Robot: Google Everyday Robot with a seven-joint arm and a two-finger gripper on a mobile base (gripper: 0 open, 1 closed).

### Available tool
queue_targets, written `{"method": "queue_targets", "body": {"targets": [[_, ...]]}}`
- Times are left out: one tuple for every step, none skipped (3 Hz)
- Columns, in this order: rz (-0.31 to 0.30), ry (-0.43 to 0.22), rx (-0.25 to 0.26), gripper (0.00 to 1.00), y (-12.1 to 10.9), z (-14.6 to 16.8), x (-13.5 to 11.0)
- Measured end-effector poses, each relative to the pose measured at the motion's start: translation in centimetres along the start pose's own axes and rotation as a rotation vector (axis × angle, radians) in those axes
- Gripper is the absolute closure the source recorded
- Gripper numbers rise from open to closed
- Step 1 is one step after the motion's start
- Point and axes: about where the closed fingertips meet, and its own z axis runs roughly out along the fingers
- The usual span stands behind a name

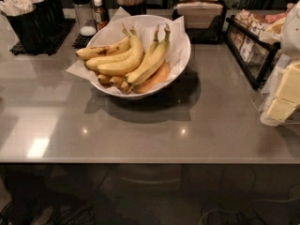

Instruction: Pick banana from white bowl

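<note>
The white bowl (185,50), lined with crinkled white paper, sits at the back middle of the grey counter. It holds several yellow bananas. The long, slender, gently curved banana (151,63) lies on the right side of the pile, its greenish stem pointing up and back and its dark tip toward the front. A bruised banana (103,50) lies at the left. Short brown-ended bananas (112,80) sit under the pile. My gripper (282,108) is at the right edge of the view, well to the right of the bowl and apart from it, with pale yellow fingers (288,86).
A black holder with white cutlery (24,14) stands at the back left, with shakers and a bottle (89,8) beside it. A napkin dispenser (199,11) stands behind the bowl. A black rack of packets (248,43) lies at the right. The counter's front edge (150,161) runs across the view.
</note>
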Motion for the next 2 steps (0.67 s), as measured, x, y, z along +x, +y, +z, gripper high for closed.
{"method": "queue_targets", "body": {"targets": [[0.000,0.000,0.000,0.00,0.0,0.0,0.0],[-0.082,-0.050,0.022,0.00,-1.0,-0.5,-1.1]]}}
